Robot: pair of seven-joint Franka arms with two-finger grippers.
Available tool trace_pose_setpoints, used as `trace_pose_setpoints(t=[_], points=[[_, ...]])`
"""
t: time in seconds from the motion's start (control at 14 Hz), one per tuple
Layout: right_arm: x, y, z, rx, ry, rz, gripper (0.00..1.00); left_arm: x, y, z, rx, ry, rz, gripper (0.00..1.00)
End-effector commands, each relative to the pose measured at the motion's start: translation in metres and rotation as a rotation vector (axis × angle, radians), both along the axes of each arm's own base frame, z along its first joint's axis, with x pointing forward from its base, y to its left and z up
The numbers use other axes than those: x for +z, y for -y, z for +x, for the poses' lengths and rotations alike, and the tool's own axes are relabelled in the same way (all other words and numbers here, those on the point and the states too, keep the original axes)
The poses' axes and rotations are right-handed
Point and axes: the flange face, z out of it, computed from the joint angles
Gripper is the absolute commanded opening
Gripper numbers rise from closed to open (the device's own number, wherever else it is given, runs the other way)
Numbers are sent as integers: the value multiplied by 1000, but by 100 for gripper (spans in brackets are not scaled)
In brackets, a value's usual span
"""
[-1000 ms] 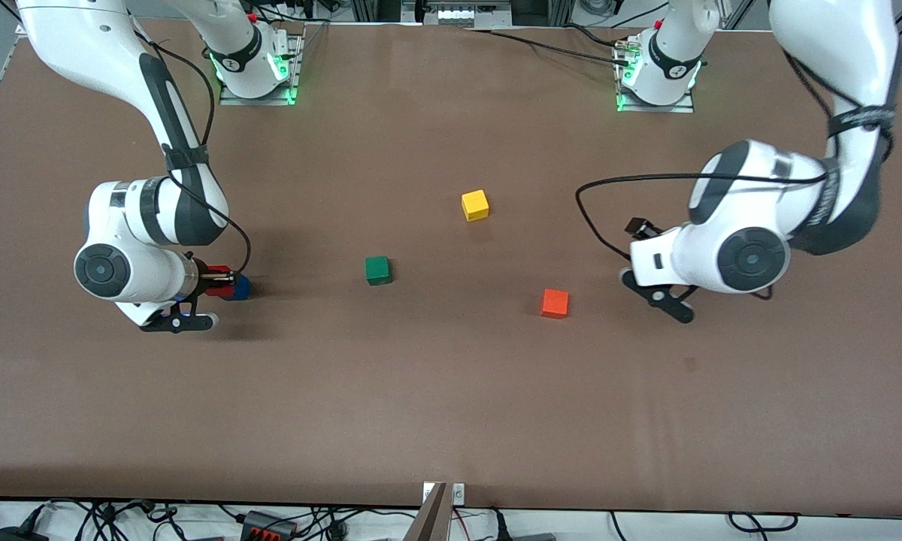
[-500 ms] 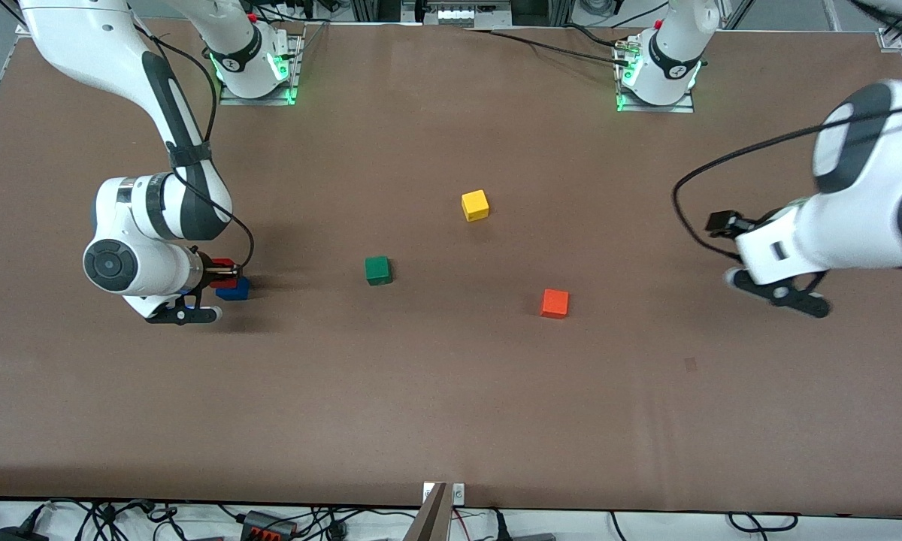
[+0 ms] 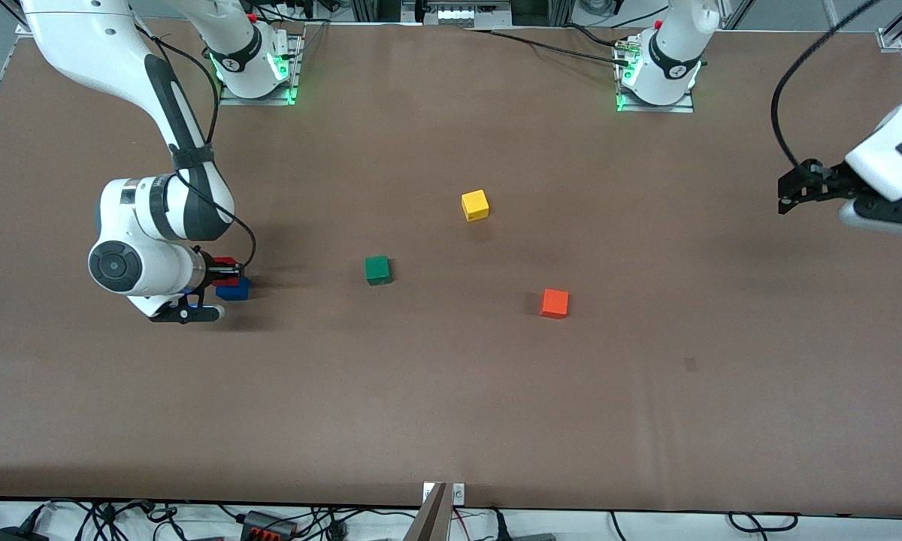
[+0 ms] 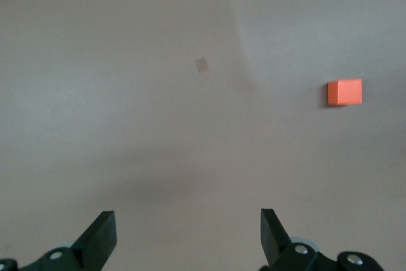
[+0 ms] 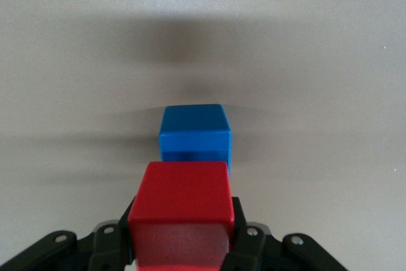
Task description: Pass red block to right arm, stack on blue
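Spanning the whole scene, the brown table (image 3: 451, 421) carries everything, and the two white arms are the biggest things over it. The right arm (image 3: 146, 225) reaches down at its own end of the table, its right gripper (image 5: 184, 245) clamped on the red block (image 5: 184, 211), which hangs just above the blue block (image 5: 194, 138) and slightly off its centre. The left arm waits, its left gripper (image 4: 187, 236) raised over bare table at its own end, fingers spread apart and holding nothing.

The red block looks light, rigid and matte, so a squeeze on two opposite flat faces should hold it without slip; the fingers already grip it that way. Being small, it will likely tip off unless squared up over the blue block before release.

The green block (image 3: 377, 270), yellow block (image 3: 475, 204) and orange block (image 3: 554, 303) sit well apart toward mid-table, and nothing blocks the descent.
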Motion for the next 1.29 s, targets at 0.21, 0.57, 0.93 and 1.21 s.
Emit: trace_pose_setpoints(t=[0.21, 0.57, 0.93, 1.21], points=[[0, 5, 1, 7, 19, -12, 0, -5, 0, -19, 25, -57, -24, 100], [1, 2, 7, 10, 33, -11, 0, -5, 2, -20, 36, -67, -81, 100], [-6, 3, 8, 7, 30, -12, 0, 1, 9, -23, 47, -91, -79, 100], [-7, 2, 9, 2, 31, -7, 5, 3, 9, -20, 57, -90, -79, 100]])
